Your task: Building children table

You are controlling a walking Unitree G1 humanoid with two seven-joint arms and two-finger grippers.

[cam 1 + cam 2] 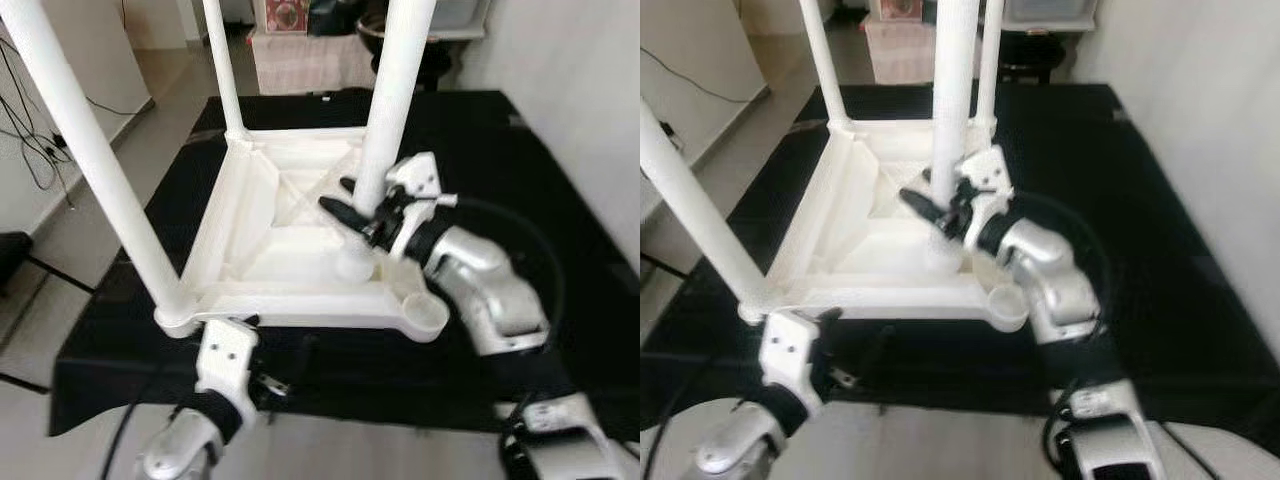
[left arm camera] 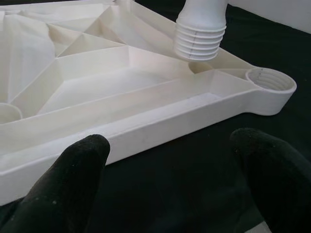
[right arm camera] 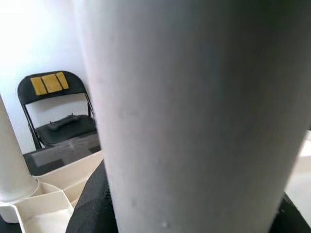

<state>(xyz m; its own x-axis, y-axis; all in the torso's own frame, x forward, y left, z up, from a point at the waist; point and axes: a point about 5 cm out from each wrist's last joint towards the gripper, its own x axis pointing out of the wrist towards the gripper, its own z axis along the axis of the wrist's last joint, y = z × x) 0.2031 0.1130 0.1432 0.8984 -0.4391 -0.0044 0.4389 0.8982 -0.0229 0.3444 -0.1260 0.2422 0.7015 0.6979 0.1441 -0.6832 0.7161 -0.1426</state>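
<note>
— Left eye view first: where does the table sit, and which way does it point?

— The white tabletop [image 1: 290, 250] lies upside down in the middle of the frame on a black cloth [image 1: 560, 190], ribbed underside up. Its fitted legs stand up out of the corners, long axes running toward the top edge: one at the lower left corner [image 1: 90, 150], one at the far left corner [image 1: 225, 70].

— And the loose one?

— The fourth leg [image 1: 395, 90] is held nearly upright, tilted slightly, centre right of the frame. The right gripper [image 1: 365, 215] is closed around its lower part, black fingers on either side. The leg's foot hangs over the tabletop's inner ribs, just beside the empty corner socket [image 1: 425, 312] (not in it).

— What does the left wrist view add?

— The leg's threaded end [image 2: 200, 41], at upper right there, hovering just above the underside, and the socket [image 2: 270, 80] with its inner thread at the right edge. The left gripper [image 2: 170, 179] rests near the tabletop's near rim, its fingers [image 2: 73, 189] spread wide with nothing between them.

— The right wrist view?

— The leg's white shaft up close, and behind it, at middle left, a black folding chair [image 3: 53, 107] bearing yellow patches.
</note>
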